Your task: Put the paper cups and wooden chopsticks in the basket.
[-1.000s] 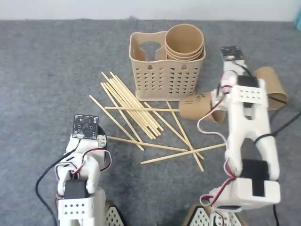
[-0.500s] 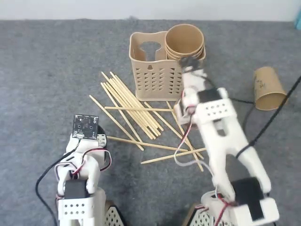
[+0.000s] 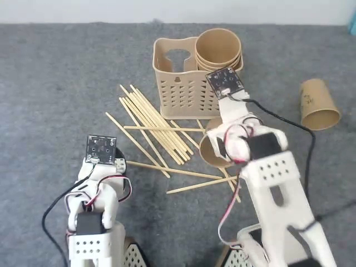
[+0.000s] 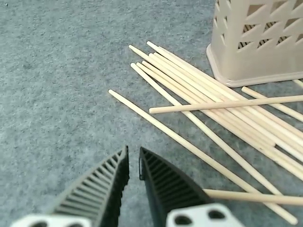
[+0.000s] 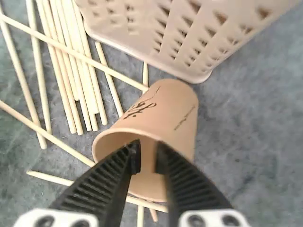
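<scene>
On the near left of the grey surface point(image 3: 50, 78) stands the left arm, and its left pincer point(image 4: 133, 163) points toward the far side with the two fingers almost together, only a thin slit between them and nothing held in it. Just beyond it and to the right, the wooden chopsticks point(image 3: 154, 123) lie scattered flat on the surface. Most of them form a loose bundle that runs diagonally toward the near right, and a few single sticks lie across them or apart from them. Their far ends come close to the near wall of the basket point(image 3: 179, 92), which stands upright at the far middle. Its right compartment holds a stack of paper cups point(image 3: 218, 49), mouths up. Directly in front of the basket, on the near side, the right pincer point(image 5: 147, 150) is opening slightly at the rim of a paper cup point(image 5: 163, 113), one finger inside the mouth and the other outside on the wall. This cup is on its side above several chopsticks, its bottom toward the basket and its mouth toward the near side; if it rests on them or is lifted, I cannot tell. At the far right, well apart from the basket, another paper cup point(image 3: 318, 104) lies on its side on the surface.
</scene>
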You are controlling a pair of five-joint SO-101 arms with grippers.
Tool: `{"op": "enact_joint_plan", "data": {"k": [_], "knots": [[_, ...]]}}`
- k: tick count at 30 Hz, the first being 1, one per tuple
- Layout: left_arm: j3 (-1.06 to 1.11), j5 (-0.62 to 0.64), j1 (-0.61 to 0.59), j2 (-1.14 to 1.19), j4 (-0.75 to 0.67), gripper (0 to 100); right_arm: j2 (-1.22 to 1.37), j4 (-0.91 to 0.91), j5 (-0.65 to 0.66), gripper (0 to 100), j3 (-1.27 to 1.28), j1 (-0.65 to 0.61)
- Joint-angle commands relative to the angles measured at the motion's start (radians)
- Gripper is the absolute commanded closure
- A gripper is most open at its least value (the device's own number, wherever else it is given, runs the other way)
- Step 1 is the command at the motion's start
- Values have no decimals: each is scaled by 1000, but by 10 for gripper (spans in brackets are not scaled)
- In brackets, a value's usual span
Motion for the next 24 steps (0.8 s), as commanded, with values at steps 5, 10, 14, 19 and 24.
{"op": "enact_joint_plan", "data": {"k": [5,10,14,19,24], "knots": [[-4,-8,-5,-17,-23,964,-145,77,112,848,2,148],[-4,-8,-5,-17,-21,964,-159,91,233,846,181,202],[-4,-8,-5,-17,-21,964,-242,88,331,844,324,208],[-4,-8,-5,-17,-21,964,-504,93,408,843,462,209],[-4,-8,-5,-17,-21,964,-834,159,488,843,546,208]]}}
